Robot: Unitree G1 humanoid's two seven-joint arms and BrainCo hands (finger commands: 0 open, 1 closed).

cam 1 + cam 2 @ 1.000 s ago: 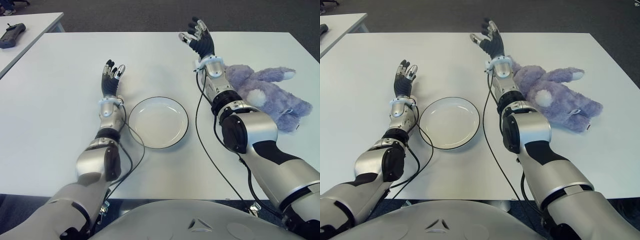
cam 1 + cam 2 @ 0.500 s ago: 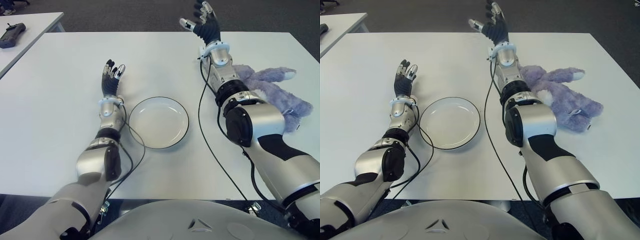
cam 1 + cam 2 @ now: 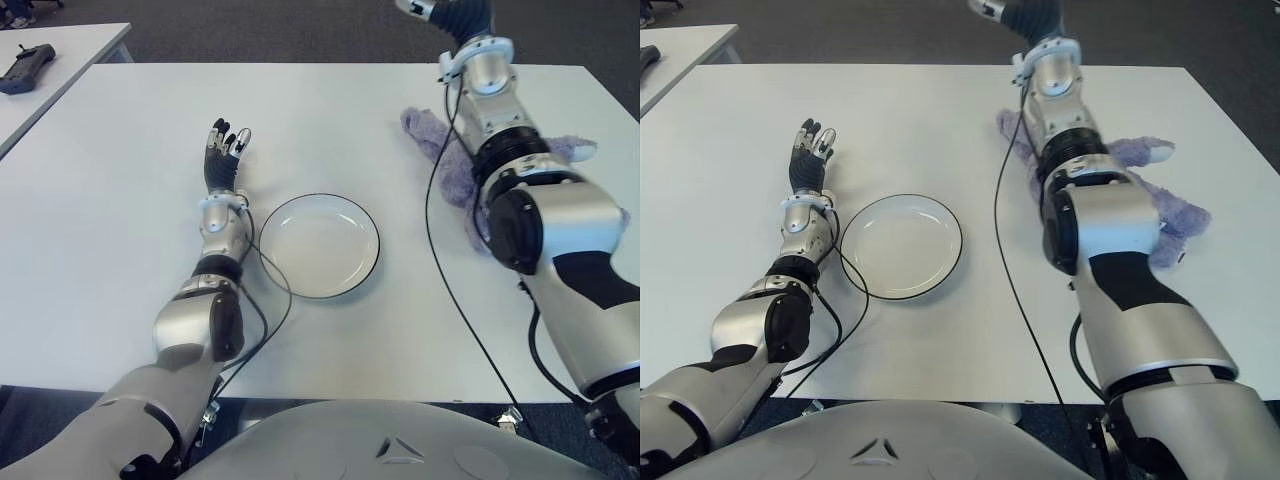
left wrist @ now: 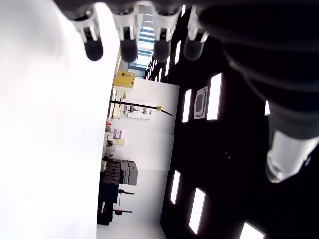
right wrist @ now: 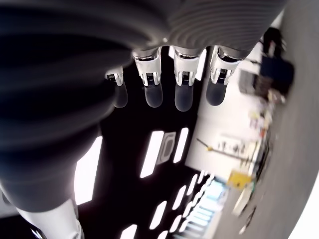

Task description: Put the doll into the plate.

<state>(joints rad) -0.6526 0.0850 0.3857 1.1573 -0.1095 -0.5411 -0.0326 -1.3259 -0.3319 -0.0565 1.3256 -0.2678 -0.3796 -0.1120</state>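
Right hand (image 3: 455,12) swung beyond table's far edge (image 3: 300,66), fingers spread, empty; doll (image 3: 440,150) half hidden under forearm. Left hand (image 3: 224,152) open beside plate (image 3: 318,245).

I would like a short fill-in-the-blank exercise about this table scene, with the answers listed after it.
1. The round plate holds ____.
2. The purple plush doll lies on the plate's ____ side.
3. The left hand shows beside the ____.
4. The right hand, fingers open, holds ____.

Missing words: nothing; right; plate; nothing

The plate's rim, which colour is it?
Black, around a white plate; the left eye view shows it best.
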